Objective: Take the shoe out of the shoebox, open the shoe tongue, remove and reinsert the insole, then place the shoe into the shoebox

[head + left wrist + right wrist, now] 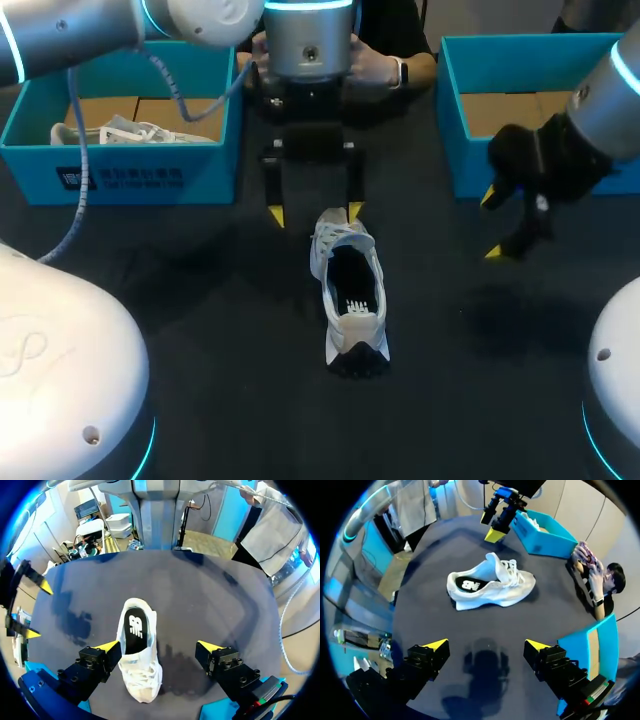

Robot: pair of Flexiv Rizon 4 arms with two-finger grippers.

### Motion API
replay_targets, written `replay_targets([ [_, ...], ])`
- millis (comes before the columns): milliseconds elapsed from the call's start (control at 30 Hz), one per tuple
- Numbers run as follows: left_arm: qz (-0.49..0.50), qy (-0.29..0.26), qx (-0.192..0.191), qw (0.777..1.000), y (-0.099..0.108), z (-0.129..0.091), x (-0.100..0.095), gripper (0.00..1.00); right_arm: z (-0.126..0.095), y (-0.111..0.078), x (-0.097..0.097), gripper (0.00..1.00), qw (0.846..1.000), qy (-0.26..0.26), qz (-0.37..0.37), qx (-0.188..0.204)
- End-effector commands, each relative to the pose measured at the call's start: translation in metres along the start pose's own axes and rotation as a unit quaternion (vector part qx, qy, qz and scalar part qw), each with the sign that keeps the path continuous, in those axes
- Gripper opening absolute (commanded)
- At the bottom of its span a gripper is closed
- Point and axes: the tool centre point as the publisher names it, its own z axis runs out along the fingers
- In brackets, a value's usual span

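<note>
The surface (pixel 230 340) is dark, almost black. It is flat and smooth. Soft shadows lie on it.

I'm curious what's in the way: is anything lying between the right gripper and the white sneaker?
Nothing: only bare dark table separates the right gripper from the white sneaker, clearest in the right wrist view.

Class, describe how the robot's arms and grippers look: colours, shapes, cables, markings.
The left arm and right arm are rounded silver-grey tubes with glowing cyan rings. A grey cable hangs from the left arm. The left gripper and right gripper are black, with blocky fingers tipped yellow.
</note>
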Motion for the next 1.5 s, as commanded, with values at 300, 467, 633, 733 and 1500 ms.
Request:
replay_targets([
  [300,-0.018,0.002,0.001,1.000,0.002,0.004,0.001,0.00,-0.061,-0.008,-0.008,1.00,1.000,-0.002,-0.007,0.018],
  [467,-0.031,-0.001,-0.002,1.000,0.001,0.012,-0.004,0.00,-0.061,-0.008,-0.008,1.00,1.000,-0.002,-0.007,0.018],
  [633,-0.028,0.013,-0.009,0.999,0.004,0.023,-0.014,0.00,-0.061,-0.008,-0.008,1.00,1.000,-0.002,-0.007,0.018],
  [733,-0.028,0.020,-0.015,0.999,0.003,0.032,-0.018,0.00,-0.061,-0.008,-0.008,1.00,1.000,-0.002,-0.007,0.018],
  [1500,-0.081,-0.021,-0.060,0.995,-0.002,0.063,-0.029,0.00,-0.061,-0.008,-0.008,1.00,1.000,-0.002,-0.007,0.018],
])
